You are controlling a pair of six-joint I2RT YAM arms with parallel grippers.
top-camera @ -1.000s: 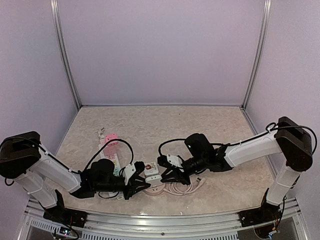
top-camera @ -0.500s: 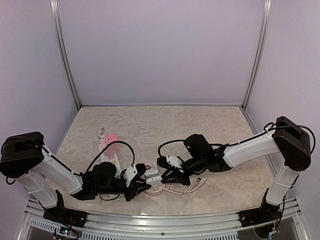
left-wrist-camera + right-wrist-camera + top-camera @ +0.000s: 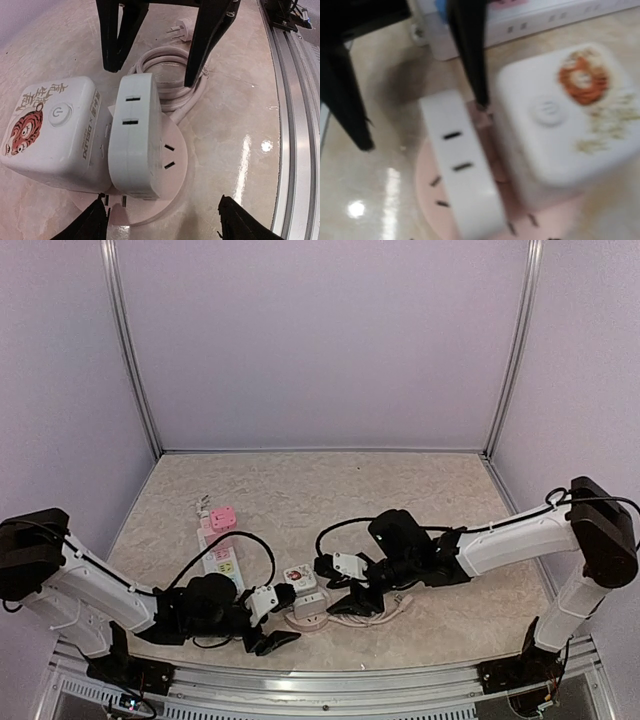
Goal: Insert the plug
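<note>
A pale flat plug stands seated on the round pink socket base, beside a white cube adapter with a tiger picture. My left gripper is open just short of the base, one fingertip on each side and nothing held. My right gripper is open at the plug's far end, its fingers spread to either side without gripping. From above, the plug sits between the left gripper and the right gripper. The right wrist view is blurred and shows the plug and the cube.
A coiled white cable with a loose end plug lies to the right of the base, under the right arm. A white power strip with a pink cube at its far end lies to the left. The metal rail runs along the near edge.
Both grippers have gone from shut to open. The left gripper has drawn back toward the near edge, away from the plug. The plug stays on the pink base.
</note>
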